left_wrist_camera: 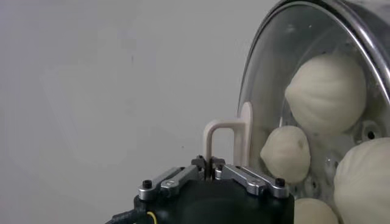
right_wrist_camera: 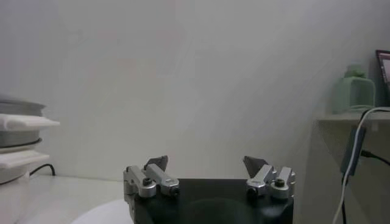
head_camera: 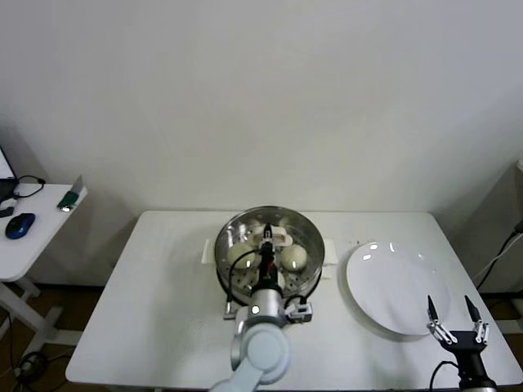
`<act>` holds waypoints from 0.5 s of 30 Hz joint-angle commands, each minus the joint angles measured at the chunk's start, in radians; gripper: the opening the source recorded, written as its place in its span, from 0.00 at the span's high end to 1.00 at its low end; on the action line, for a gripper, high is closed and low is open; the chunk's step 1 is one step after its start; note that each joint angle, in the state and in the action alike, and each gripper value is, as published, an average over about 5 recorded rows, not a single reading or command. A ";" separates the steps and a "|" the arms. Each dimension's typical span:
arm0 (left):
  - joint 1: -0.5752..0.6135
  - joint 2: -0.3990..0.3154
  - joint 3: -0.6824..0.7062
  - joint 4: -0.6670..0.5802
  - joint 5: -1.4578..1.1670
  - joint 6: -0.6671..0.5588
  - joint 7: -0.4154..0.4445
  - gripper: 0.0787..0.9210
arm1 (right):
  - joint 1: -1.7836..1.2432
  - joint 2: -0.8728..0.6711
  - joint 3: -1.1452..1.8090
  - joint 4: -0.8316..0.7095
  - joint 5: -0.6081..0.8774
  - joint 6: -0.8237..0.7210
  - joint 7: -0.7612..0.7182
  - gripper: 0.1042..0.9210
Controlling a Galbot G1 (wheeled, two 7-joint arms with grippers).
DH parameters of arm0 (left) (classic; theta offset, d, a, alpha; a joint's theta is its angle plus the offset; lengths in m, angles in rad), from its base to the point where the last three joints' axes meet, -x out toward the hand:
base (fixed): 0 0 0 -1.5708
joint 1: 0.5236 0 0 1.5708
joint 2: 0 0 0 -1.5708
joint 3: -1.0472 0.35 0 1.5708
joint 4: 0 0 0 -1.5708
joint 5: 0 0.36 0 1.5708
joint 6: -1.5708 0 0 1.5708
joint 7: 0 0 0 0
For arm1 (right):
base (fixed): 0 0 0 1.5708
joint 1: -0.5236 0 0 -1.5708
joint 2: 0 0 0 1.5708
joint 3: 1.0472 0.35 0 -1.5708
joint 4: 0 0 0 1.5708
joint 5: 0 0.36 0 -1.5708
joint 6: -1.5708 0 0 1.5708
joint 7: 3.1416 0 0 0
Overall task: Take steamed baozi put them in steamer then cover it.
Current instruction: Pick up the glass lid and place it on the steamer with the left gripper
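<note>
Closest to the head camera is the left arm, rising from six o'clock toward the steamer [head_camera: 270, 249] at table centre. Left gripper [head_camera: 265, 257] sits over the basket's middle, jaws pinched shut on the cover [head_camera: 249, 238] handle. Steamed baozi [head_camera: 293, 258] show through the glass at about four, eight and six o'clock of the handle. Right gripper [head_camera: 451, 314] waits at the near edge of the white plate [head_camera: 392, 286], at four o'clock from the steamer, fingers spread wide and holding nothing.

Left wrist view: the left gripper [left_wrist_camera: 211, 172] is clamped on the thin white handle [left_wrist_camera: 224, 141], whose long axis runs across the jaws. Glass and metal rim lie directly beyond; four buns are visible behind the glass. Whether the rim is fully seated cannot be told.

Right wrist view: the right gripper [right_wrist_camera: 206, 165] is empty, jaws wide; the steamer's side [right_wrist_camera: 18, 137] is well off.

Judgement: the left arm alone governs the cover; remaining travel, if any, is straight down.
</note>
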 commanded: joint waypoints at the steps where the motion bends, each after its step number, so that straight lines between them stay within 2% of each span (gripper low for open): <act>1: 0.002 0.002 -0.002 0.006 -0.007 -0.004 -0.003 0.93 | 0.001 0.002 0.000 0.004 -0.002 0.000 -0.002 0.12; 4: -0.001 0.009 -0.005 0.004 -0.011 -0.007 -0.004 0.93 | 0.002 0.003 -0.001 0.007 0.000 -0.002 -0.007 0.12; 7: 0.002 0.019 -0.002 -0.014 -0.026 -0.008 -0.007 0.88 | 0.003 0.004 -0.004 0.008 0.002 -0.005 -0.014 0.12; 15: 0.035 0.085 0.035 -0.151 -0.092 -0.010 0.033 0.61 | 0.010 0.004 -0.014 0.009 0.009 -0.025 -0.013 0.12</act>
